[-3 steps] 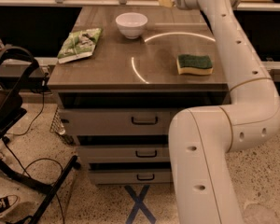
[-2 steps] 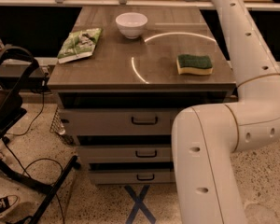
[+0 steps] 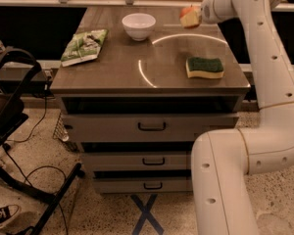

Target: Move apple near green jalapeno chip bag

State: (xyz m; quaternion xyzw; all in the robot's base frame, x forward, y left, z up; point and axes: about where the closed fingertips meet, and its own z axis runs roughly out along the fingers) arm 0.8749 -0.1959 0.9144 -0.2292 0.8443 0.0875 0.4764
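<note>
The apple (image 3: 187, 10) is a small red-orange ball held in my gripper (image 3: 191, 17) at the back right of the table, a little above the tabletop and to the right of the white bowl. The gripper is shut on the apple, and its pale fingers (image 3: 192, 20) cover the apple's lower part. The green jalapeno chip bag (image 3: 83, 46) lies flat at the table's left edge, far to the left of the gripper.
A white bowl (image 3: 138, 25) stands at the back middle. A green-and-yellow sponge (image 3: 205, 67) lies on the right. The wooden table (image 3: 152, 84) has drawers below. My white arm (image 3: 264, 82) runs down the right side. A black stand (image 3: 10, 131) and cables are on the left floor.
The gripper with the apple has come down from the top edge of the view and a little to the right, now low over the table's back right.
</note>
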